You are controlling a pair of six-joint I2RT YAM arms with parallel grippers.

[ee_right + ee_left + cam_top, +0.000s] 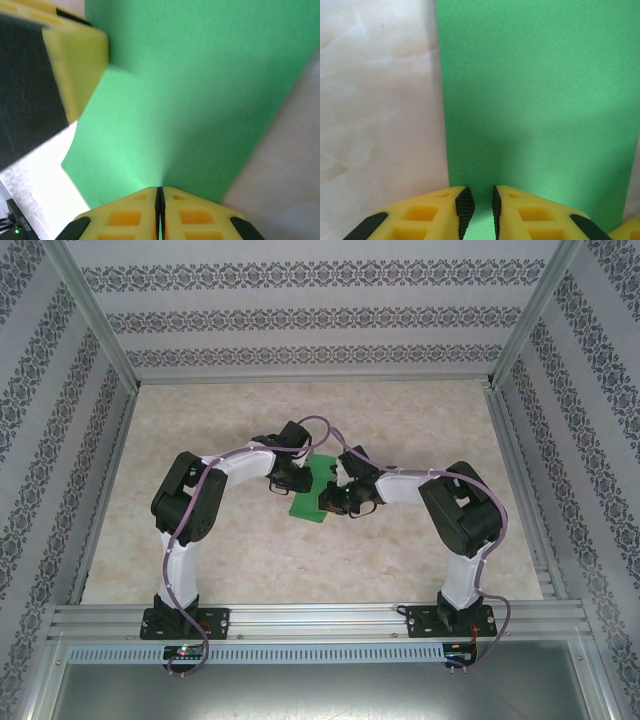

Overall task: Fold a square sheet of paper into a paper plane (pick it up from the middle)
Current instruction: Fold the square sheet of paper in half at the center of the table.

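Paper (308,502): green, between grippers.
Right gripper (160,200): nearly shut over Paper.
Left gripper (479,207): jaws parted slightly over Paper.

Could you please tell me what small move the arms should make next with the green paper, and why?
Probably close the left gripper on the green paper: its jaws stand slightly apart with green showing between them, while the right gripper is nearly shut over the sheet, so neither side looks secured.
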